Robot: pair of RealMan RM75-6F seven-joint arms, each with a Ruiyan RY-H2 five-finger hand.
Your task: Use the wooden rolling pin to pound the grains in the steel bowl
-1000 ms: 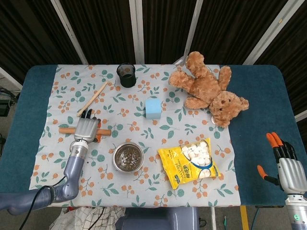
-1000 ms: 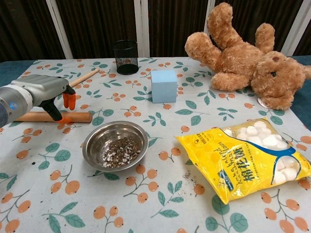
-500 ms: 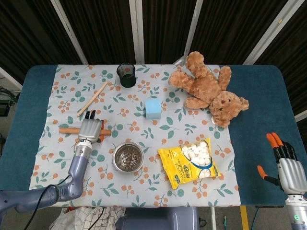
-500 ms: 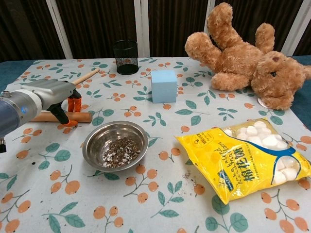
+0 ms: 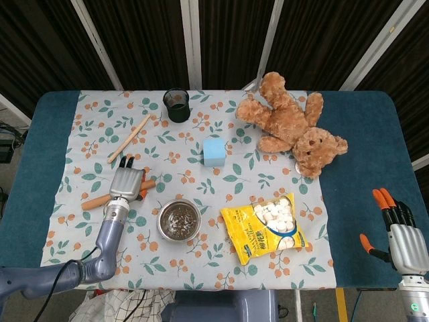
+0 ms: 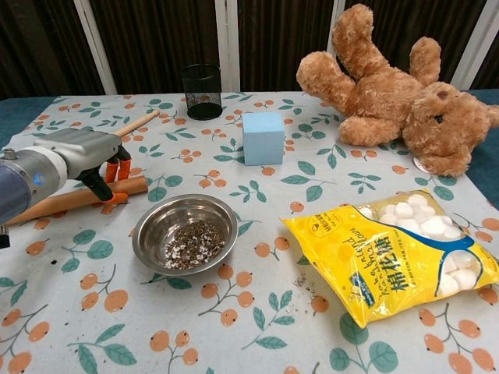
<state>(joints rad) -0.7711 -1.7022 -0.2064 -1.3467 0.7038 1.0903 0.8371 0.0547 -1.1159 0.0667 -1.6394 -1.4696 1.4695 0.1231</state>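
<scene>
Fingers [image 6: 115, 170] of my left hand [image 5: 127, 182] curl over the wooden rolling pin [image 6: 54, 202], gripping it near its right end just left of the steel bowl [image 5: 178, 219]; the pin lies tilted on the floral cloth [image 5: 87, 134] covering the bench [image 5: 362, 134], its left end angled toward me. Grains [image 6: 192, 244] sit in the bowl's bottom. Right of the bowl lies a yellow snack bag [image 5: 268, 226]; beyond the bowl stand a blue cube [image 5: 214, 151] and a black mesh cup [image 5: 177, 104], with a teddy bear [image 5: 291, 124] further right. My right hand [image 5: 395, 231] waits well right of the bowl, fingers spread, holding nothing
</scene>
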